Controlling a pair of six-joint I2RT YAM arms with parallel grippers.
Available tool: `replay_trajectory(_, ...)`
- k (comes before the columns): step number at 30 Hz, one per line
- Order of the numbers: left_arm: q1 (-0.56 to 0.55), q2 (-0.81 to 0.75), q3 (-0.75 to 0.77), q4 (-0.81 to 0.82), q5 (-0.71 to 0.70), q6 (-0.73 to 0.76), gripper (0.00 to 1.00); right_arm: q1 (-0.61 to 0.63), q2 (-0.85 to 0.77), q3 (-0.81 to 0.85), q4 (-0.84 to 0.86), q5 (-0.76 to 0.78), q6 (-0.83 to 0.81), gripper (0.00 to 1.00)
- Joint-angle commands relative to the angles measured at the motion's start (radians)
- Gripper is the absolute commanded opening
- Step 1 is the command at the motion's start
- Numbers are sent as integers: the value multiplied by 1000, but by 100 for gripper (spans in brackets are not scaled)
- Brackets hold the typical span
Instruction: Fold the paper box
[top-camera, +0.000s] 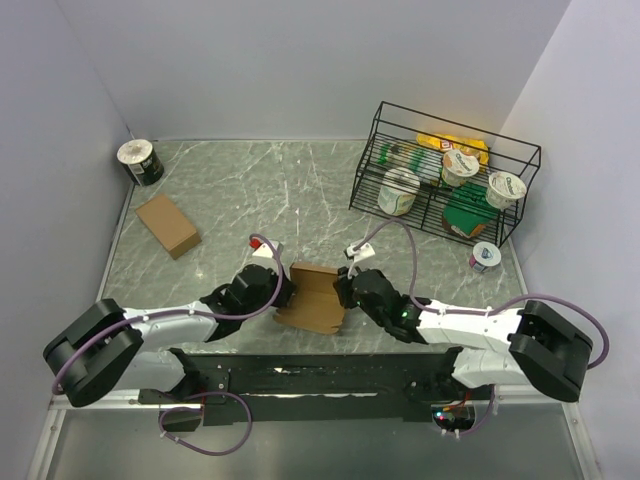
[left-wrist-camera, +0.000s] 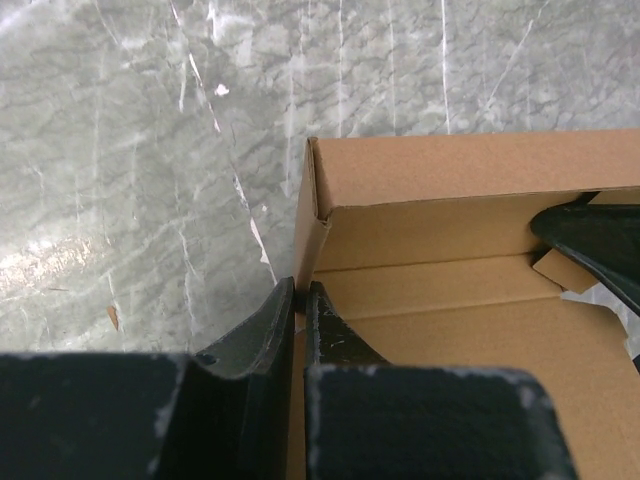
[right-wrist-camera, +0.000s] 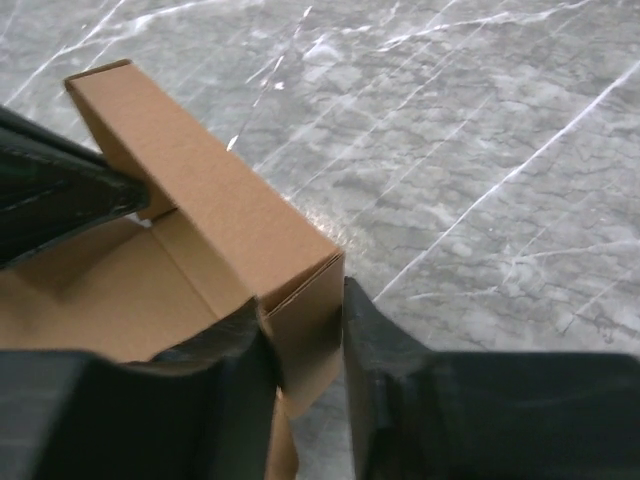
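Note:
A brown paper box (top-camera: 314, 297), partly folded with its walls up, sits near the table's front edge between both arms. My left gripper (top-camera: 284, 290) is shut on the box's left wall; in the left wrist view its jaws (left-wrist-camera: 298, 300) pinch the thin wall edge of the box (left-wrist-camera: 450, 250). My right gripper (top-camera: 342, 288) is closing on the box's right corner; in the right wrist view the jaws (right-wrist-camera: 300, 330) close around the folded corner of the box (right-wrist-camera: 200, 200). The left gripper's finger (right-wrist-camera: 60, 195) shows inside the box.
A second flat brown box (top-camera: 168, 224) lies at the left. A black can (top-camera: 139, 160) stands at the back left corner. A black wire rack (top-camera: 445, 180) with cups and packets stands at the back right, with a small cup (top-camera: 485, 256) in front of it.

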Motion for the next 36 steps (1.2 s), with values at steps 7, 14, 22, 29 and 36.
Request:
replay_trajectory(7,10,-4,11,20,-22,13,2,-14,67,57,-65,45,-28,4)
replay_trajectory(14,12,-2,20,-17,-51,5,2,-15,81,67,-103,78,-6,24)
replay_trajectory(22,12,87,103,-106,-88,10,2,-14,-45,47,-95,-68,-27,72)
replay_trajectory(29,23,115,120,-101,-50,8,3,-14,-238,-34,-114,-185,-26,75)
replay_trajectory(36,27,96,94,-71,-19,13,2,-179,-465,-103,-207,-257,34,65)
